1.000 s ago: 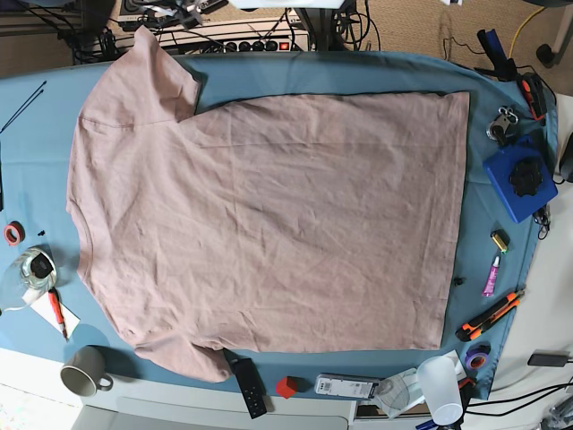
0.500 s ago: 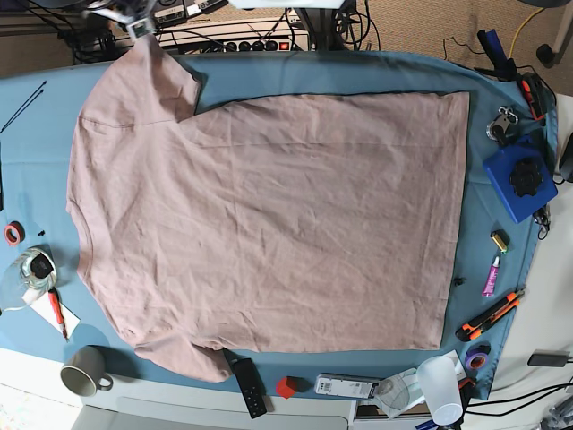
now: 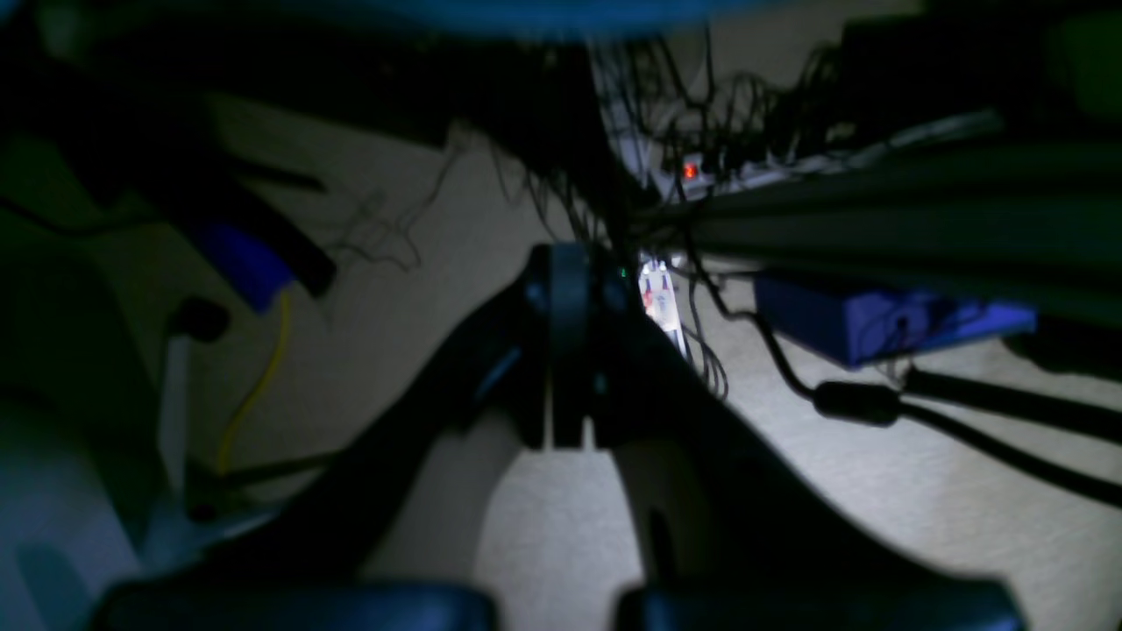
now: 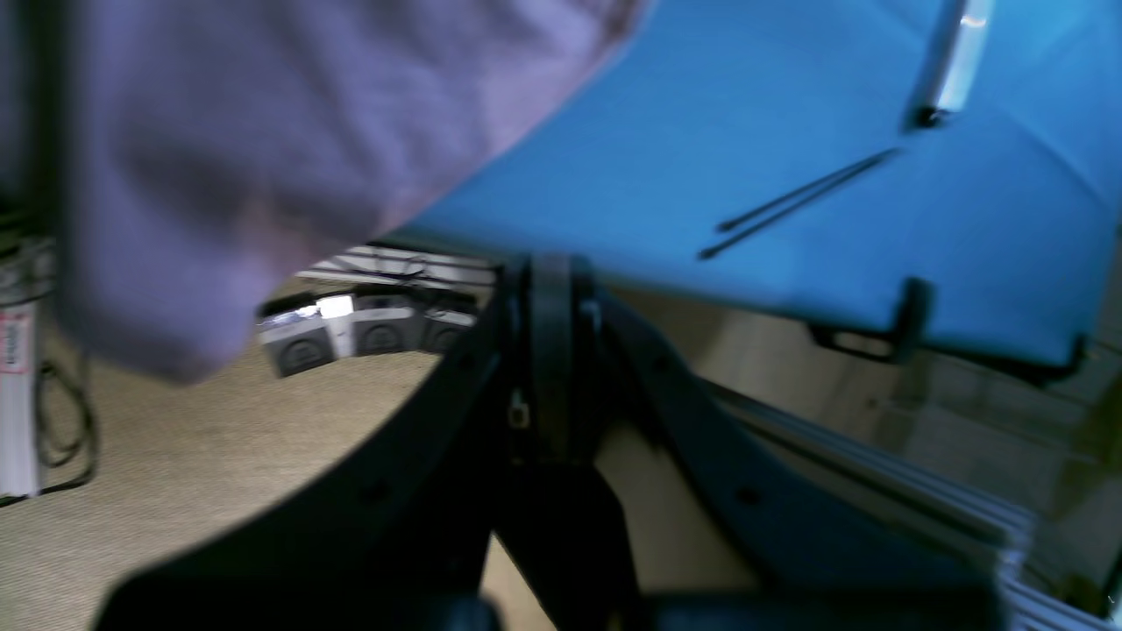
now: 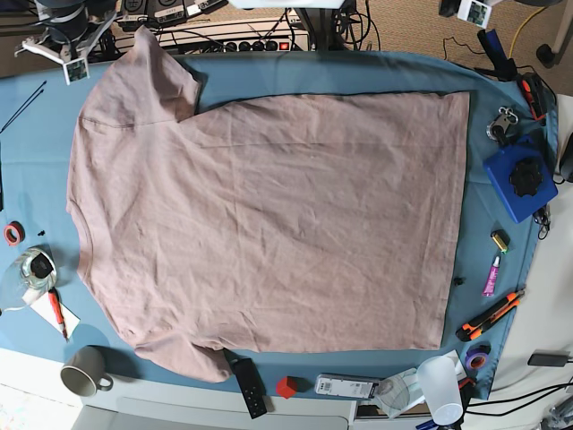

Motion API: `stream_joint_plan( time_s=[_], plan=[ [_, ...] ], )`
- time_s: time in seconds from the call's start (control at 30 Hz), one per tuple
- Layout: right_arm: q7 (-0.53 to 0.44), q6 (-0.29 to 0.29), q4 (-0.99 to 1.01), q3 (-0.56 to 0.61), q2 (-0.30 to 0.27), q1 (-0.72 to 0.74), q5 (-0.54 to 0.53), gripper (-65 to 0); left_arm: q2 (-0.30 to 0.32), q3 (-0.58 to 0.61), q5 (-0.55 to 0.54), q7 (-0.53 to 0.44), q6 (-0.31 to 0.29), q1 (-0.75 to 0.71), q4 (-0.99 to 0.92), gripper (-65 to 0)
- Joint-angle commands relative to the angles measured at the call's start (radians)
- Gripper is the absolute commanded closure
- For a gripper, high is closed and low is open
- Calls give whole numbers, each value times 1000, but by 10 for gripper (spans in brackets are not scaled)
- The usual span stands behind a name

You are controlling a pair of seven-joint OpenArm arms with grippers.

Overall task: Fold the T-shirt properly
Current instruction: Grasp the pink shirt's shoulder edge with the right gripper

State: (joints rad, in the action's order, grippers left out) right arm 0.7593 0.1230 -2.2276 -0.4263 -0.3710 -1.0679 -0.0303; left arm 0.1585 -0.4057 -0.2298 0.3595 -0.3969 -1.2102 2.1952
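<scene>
1. The T-shirt (image 5: 269, 224) lies spread flat on the teal-covered table (image 5: 358, 72), collar end to the left in the base view, hem to the right, with one sleeve reaching the far edge and the other the near edge.
2. Clutter rings the shirt: a grey mug (image 5: 85, 370), a black remote (image 5: 250, 387) just beside the near sleeve, a small red block (image 5: 286, 387), a clear cup (image 5: 440, 387), an orange utility knife (image 5: 490, 313), a blue box (image 5: 519, 181) and a roll of red tape (image 5: 12, 234).
3. None of these lies on the fabric; the remote and the near sleeve almost touch.
4. The right tool (image 4: 548, 289) has its fingers pressed together with nothing between them, off the far table edge, with the sleeve just beside it.
5. The left tool (image 3: 568, 298) is likewise pressed together and empty, high above the dim floor and cables past the far table edge.
6. Compared with half a second ago, the right arm (image 5: 67, 27) sits further toward the corner, away from the sleeve, and a bit of the left arm (image 5: 466, 9) now shows at the top edge.
7. The shirt has not shifted.
</scene>
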Motion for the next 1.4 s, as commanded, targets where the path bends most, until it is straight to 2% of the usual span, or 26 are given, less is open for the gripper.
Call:
stream_joint_plan(
  time_s=[0.0, 0.1, 0.13, 0.23, 0.27, 0.37, 0.43, 0.53, 0.8, 0.9, 1.0, 1.17, 1.23, 1.3, 1.37],
  plan=[
    [4, -7, -16, -9, -8, -7, 5, 0, 2, -3, -10, -16, -3, -19, 24, 0],
    [18, -7, -16, -9, -8, 2, 5, 0, 2, -3, -10, -15, -3, -17, 32, 0],
    [24, -7, -16, -9, -8, 6, 5, -44, 2, -3, -10, -15, -3, -17, 32, 0],
    [32, -7, -16, -9, -3, 10, 6, -243, 2, -3, -10, -16, -7, -17, 32, 0],
    [32, -8, -16, -9, 1, 10, 5, -285, 2, -3, -10, -16, -7, -17, 32, -13],
    [26, -9, -16, -9, 35, 20, 69, -296, 2, -3, -10, -16, -7, -17, 32, -168],
    [30, -13, -16, -9, 64, 37, 124, -296, -1, -3, -11, -17, -6, -17, 32, -237],
    [60, -53, -16, -8, 91, 68, 111, -296, -3, -3, -10, -19, -7, -17, 32, -250],
    [77, -40, -15, -9, 91, 101, -74, -296, -3, -3, -10, -19, -7, -17, 32, -250],
    [62, 15, -12, -9, 91, 101, -167, -295, -3, -3, -11, -19, -7, -17, 32, -250],
    [50, 100, 22, -9, 92, 116, -265, -295, -2, -3, -11, -19, -7, -17, 32, -250],
    [50, 141, 135, -21, 109, 169, -347, -295, -3, -3, -10, -19, -7, -17, 32, -250],
    [52, 177, 194, -54, 118, 193, -409, -295, -3, -3, -11, -19, -7, -17, 32, -250],
    [70, 235, 246, -118, 130, 220, -513, -295, -3, -3, -10, -19, -7, -17, 32, -250],
    [114, 320, 289, -204, 138, 244, -646, -295, -3, -3, -10, -19, -6, -17, 32, -250]
  ],
)
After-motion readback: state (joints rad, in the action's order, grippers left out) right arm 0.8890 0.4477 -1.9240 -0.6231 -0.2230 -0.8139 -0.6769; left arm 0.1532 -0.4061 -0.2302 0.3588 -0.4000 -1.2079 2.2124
